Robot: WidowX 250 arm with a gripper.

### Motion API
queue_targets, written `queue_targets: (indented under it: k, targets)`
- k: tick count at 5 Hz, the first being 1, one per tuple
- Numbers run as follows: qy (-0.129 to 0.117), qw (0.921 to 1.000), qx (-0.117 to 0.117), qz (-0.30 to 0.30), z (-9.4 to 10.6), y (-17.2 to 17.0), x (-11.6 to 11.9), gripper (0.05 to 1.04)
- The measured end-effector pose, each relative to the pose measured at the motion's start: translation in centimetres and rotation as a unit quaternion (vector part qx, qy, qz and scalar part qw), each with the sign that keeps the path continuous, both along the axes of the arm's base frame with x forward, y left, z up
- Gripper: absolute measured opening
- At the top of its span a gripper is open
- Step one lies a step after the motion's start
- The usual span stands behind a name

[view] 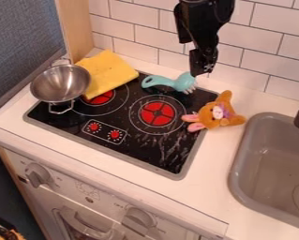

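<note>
two pale knobs (pixel 37 176) sit nearest me on the oven front. beyond, a steel pot (pixel 60 84) stands at the black stovetop's (pixel 130 147) left, beside a folded yellow cloth (pixel 106 75); an orange plush toy (pixel 217 114) lies at its right edge. the turquoise utensil (pixel 170 83) rests along the back, near the black gripper (pixel 202 70); i can't tell whether that pincer is released or clenched.

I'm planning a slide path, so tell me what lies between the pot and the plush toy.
The left burner, partly under the yellow cloth, then the right burner, as the camera view shows.
</note>
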State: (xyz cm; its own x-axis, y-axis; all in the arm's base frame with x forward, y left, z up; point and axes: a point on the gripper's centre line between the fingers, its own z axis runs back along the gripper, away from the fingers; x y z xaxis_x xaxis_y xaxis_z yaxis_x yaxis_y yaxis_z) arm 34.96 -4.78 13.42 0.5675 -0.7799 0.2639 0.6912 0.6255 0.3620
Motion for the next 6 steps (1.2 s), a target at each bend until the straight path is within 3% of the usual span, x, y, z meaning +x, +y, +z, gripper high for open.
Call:
queue_targets:
  k: [1, 3, 4, 5, 6]
  targets:
    - [0.014, 0.9999, 0.002, 0.0, -1.0, 0.0, -0.1, 1.001]
    - [0.041, 0.9975, 0.017, 0.056, -2.6, 4.5, -0.8, 1.001]
    - [0.05, 0.9925, 0.023, 0.109, -3.6, 6.6, -1.7, 1.001]
    - [0.062, 0.9879, 0.055, 0.131, -5.1, 8.2, -2.4, 1.001]
    - [0.062, 0.9773, 0.081, 0.186, -6.4, 11.7, -3.8, 1.001]
